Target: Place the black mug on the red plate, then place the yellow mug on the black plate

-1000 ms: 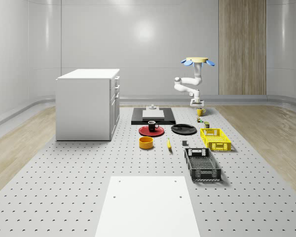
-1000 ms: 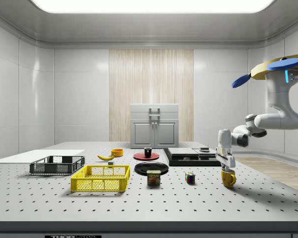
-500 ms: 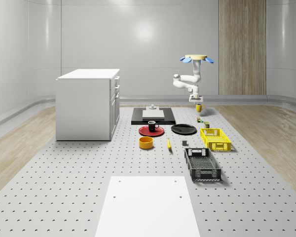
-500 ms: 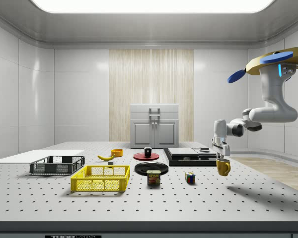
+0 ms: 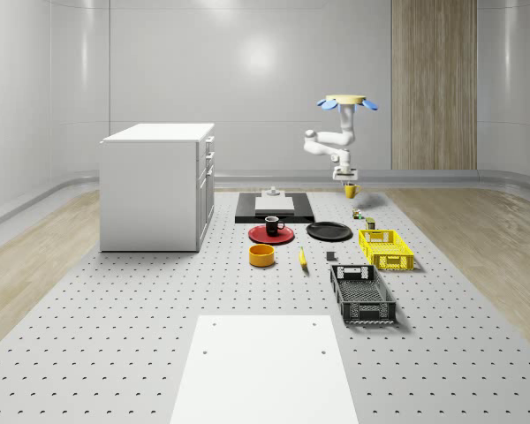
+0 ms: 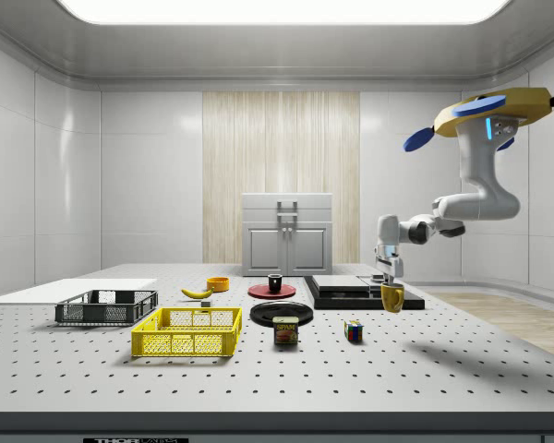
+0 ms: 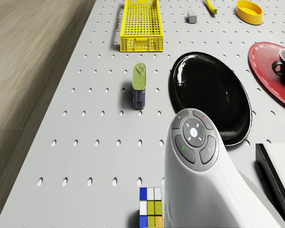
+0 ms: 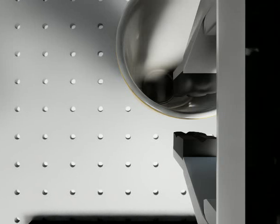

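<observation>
The yellow mug [image 6: 391,298] hangs upright in the air above the perforated table [image 6: 462,369], pinched at its rim by the gripper [image 6: 389,282]; in the wrist view one finger [image 8: 191,51] reaches down inside the mug's shiny bowl and the other finger sits just outside the rim, so the two are pressed onto the mug's wall. In the whole-scene view the same mug [image 5: 351,190] hangs beyond the black plate [image 5: 329,231] toward the view's right, clear of the surface. The black mug [image 5: 272,225] stands upright on the red plate [image 5: 270,234], which lies just beside the black plate. The drone [image 6: 494,106] hovers high over the side view's right part of the table, its white arm [image 6: 462,201] bending down and toward the view's left to the gripper. In the drone view the arm's end [image 7: 194,137] stands before the black plate, with a tin can [image 7: 139,86] standing upright near the plate and a coloured cube [image 7: 151,213] closer in. A yellow crate [image 5: 385,248] and a black crate [image 5: 362,294] rest nearer the whole-scene camera; an orange bowl [image 5: 262,255] and what looks like a banana [image 5: 302,258] lie near the red plate. A dark slab [image 5: 275,208] and a white cabinet [image 5: 159,185] stand behind.
</observation>
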